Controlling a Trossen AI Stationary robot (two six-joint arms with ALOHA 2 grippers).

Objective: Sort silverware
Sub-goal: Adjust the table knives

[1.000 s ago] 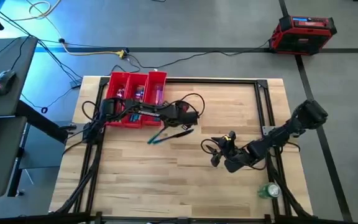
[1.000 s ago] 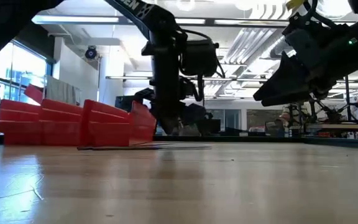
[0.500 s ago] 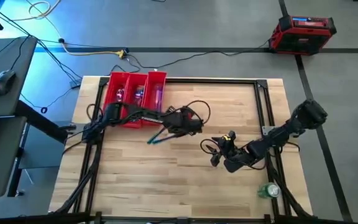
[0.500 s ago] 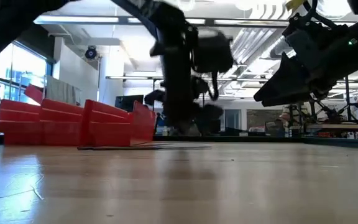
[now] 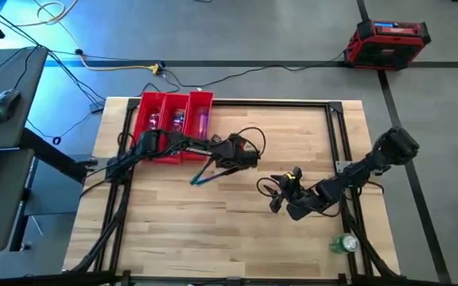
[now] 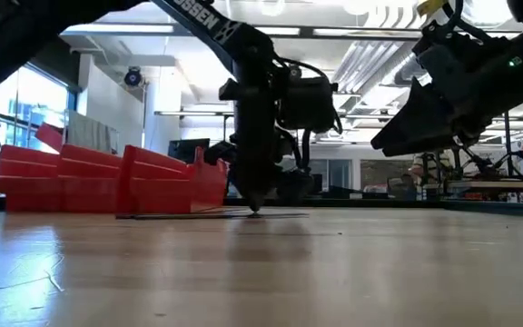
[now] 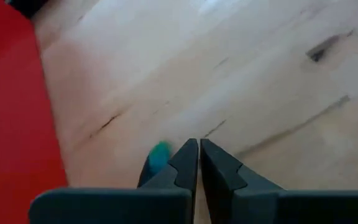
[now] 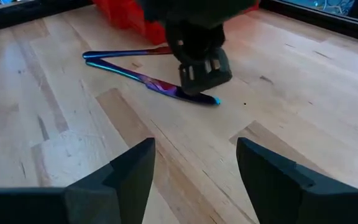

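- Some silverware already lies in the red tray [image 5: 143,103] at upper left of the high view.
- Two pieces [image 8: 138,78] are left on the table.
- The left gripper [image 7: 199,155], fingers pinched together, is down beside one.
- The right gripper [image 8: 194,168] waits wide open, lower right.

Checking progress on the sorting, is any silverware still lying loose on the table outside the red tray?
Yes, two iridescent pieces of silverware lie on the wooden table, with the left tool down beside one.
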